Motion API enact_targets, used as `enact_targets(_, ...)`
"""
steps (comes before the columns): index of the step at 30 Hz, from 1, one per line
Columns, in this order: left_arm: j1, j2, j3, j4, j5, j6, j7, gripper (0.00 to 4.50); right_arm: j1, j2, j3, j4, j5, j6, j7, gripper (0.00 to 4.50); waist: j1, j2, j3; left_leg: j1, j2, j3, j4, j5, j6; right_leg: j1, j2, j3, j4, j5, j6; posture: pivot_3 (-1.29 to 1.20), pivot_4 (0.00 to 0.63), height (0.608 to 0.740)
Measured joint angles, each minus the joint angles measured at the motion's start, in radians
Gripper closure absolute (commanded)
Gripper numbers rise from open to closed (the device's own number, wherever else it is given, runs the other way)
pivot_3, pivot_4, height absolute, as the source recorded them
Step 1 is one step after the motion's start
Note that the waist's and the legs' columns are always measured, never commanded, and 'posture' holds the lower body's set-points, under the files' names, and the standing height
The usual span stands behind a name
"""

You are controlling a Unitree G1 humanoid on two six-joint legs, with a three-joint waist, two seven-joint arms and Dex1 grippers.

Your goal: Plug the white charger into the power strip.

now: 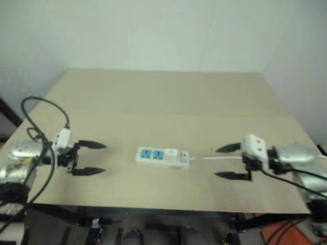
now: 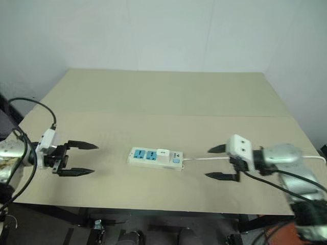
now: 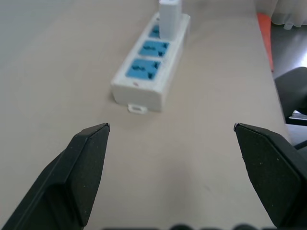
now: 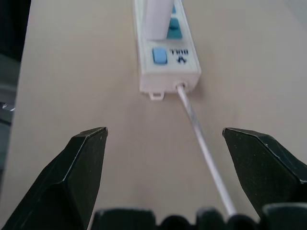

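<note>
The power strip [image 1: 162, 157] lies in the middle of the table near its front edge, its thin white cord [image 1: 219, 158] running off to the right. The white charger [image 1: 171, 153] stands upright in the socket nearest the cord end, with two blue socket faces free to its left. It also rises from the strip in the left wrist view as the charger [image 3: 170, 17] and in the right wrist view as the charger [image 4: 157, 18]. My left gripper [image 1: 91, 158] is open, well left of the strip, holding nothing. My right gripper [image 1: 228, 162] is open on the right, its fingers straddling the cord above it.
The tan table [image 1: 163, 97] reaches back to a white wall, with bare surface behind the strip. Black cables [image 1: 41, 122] loop over my left arm, and more cables [image 1: 299, 181] hang off my right arm by the table's front right corner.
</note>
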Motion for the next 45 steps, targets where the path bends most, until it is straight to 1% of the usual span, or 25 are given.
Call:
enact_targets(3, 0.041, 0.003, 0.055, -0.073, -0.001, 0.035, 0.014, 0.0, 0.076, -0.046, -0.094, -0.062, 0.059, 0.07, -0.004, 0.03, 0.007, 0.0, 0.0, 0.003, 0.0, 0.001, 0.001, 0.0, 0.0, 0.002, 0.0, 0.0, 0.0, 0.0, 0.0, 0.0, 0.15, 0.74)
enact_targets(7, 0.051, 0.001, 0.096, -0.134, 0.001, 0.066, 0.033, 0.0, 0.142, -0.058, -0.158, -0.126, 0.098, 0.125, -0.032, 0.03, 0.01, 0.0, 0.0, 0.005, 0.0, 0.002, 0.0, 0.0, 0.0, 0.003, 0.0, 0.001, 0.0, 0.0, -0.001, 0.0, 0.15, 0.74)
enact_targets(14, 0.049, -0.04, 0.1, -0.168, 0.044, 0.083, 0.066, 0.0, 0.204, -0.057, -0.233, -0.187, 0.116, 0.167, -0.109, 0.03, 0.011, -0.001, 0.0, 0.003, 0.0, 0.002, 0.0, 0.0, 0.0, 0.002, 0.0, 0.001, 0.0, 0.0, 0.0, 0.0, 0.15, 0.74)
enact_targets(17, 0.022, -0.059, 0.098, -0.166, 0.063, 0.084, 0.07, 0.0, 0.246, -0.057, -0.266, -0.219, 0.116, 0.174, -0.132, 0.03, 0.012, -0.001, 0.0, 0.003, 0.0, 0.002, 0.001, 0.0, 0.0, 0.003, 0.0, 0.001, 0.0, 0.0, 0.0, 0.0, 0.15, 0.74)
enact_targets(23, -0.046, -0.089, 0.066, -0.137, 0.109, 0.084, 0.058, 0.0, 0.318, -0.047, -0.305, -0.263, 0.116, 0.174, -0.169, 0.03, 0.013, -0.001, 0.0, 0.003, 0.0, 0.002, 0.002, 0.0, 0.0, 0.003, 0.0, 0.001, 0.0, 0.001, 0.0, 0.0, 0.15, 0.74)
enact_targets(30, -0.119, -0.103, 0.06, -0.104, 0.126, 0.082, 0.021, 0.0, 0.329, -0.047, -0.309, -0.286, 0.116, 0.175, -0.206, 0.03, 0.008, -0.001, 0.0, 0.003, 0.0, 0.002, 0.002, 0.0, 0.0, 0.003, 0.001, 0.002, 0.0, 0.001, 0.0, 0.0, 0.15, 0.74)
enact_targets(35, -0.158, -0.146, 0.038, -0.066, 0.157, 0.082, 0.014, 0.0, 0.352, -0.046, -0.327, -0.317, 0.117, 0.18, -0.228, 0.03, 0.012, -0.001, 0.0, 0.003, 0.0, 0.002, 0.003, 0.0, 0.0, 0.003, 0.001, 0.001, 0.0, 0.001, 0.001, 0.0, 0.15, 0.74)
enact_targets(40, -0.188, -0.164, 0.027, -0.033, 0.167, 0.078, 0.0, 0.0, 0.376, -0.035, -0.335, -0.326, 0.116, 0.18, -0.24, 0.03, 0.012, -0.002, 0.0, 0.003, 0.0, 0.002, 0.003, 0.0, 0.0, 0.003, 0.001, 0.001, 0.0, 0.001, 0.001, 0.0, 0.15, 0.74)
enact_targets(45, -0.259, -0.194, 0.024, 0.005, 0.166, 0.078, -0.005, 0.0, 0.377, -0.035, -0.341, -0.339, 0.116, 0.181, -0.246, 0.03, 0.012, -0.002, 0.0, 0.003, 0.0, 0.002, 0.004, 0.0, 0.0, 0.004, 0.001, 0.001, 0.0, 0.001, 0.001, 0.0, 0.15, 0.74)
